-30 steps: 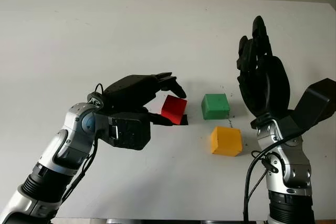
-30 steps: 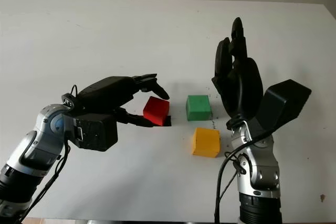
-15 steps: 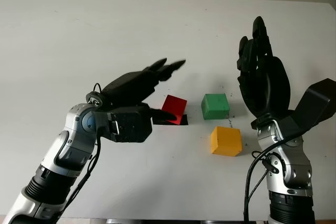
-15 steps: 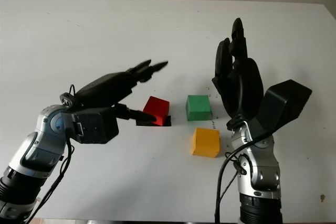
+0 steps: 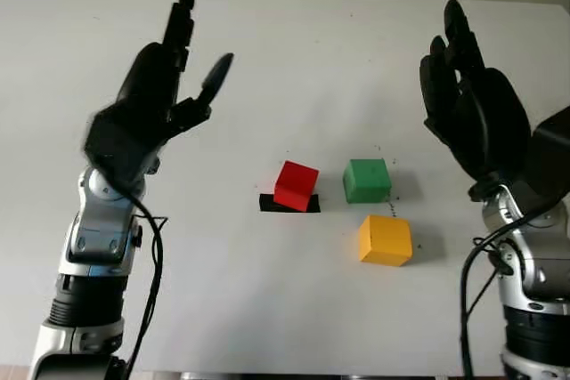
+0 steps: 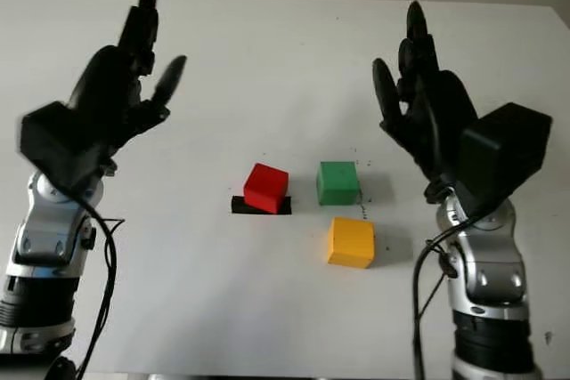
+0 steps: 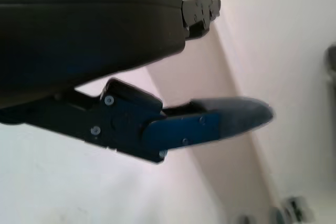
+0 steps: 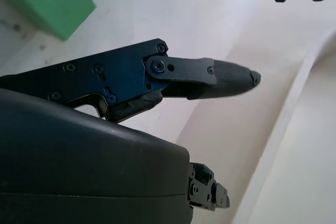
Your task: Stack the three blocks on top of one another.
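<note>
Red block (image 5: pixel 297 185), centre frame: we judge it light, rigid; take opposite side faces; left hand (image 5: pixel 151 104), right hand (image 5: pixel 472 104) raised, empty

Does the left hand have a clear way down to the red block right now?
Probably yes. The left hand is open, raised above the table, and nothing lies between it and the red block.

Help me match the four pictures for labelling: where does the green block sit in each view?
Left eye view: green block right of centre, beside the red block, behind the yellow block.
Right eye view: just right of centre, same neighbours.
Left wrist view: not in it.
Right wrist view: at a corner, beyond the right hand's fingers.
Shared landmark: the green block itself.
</note>
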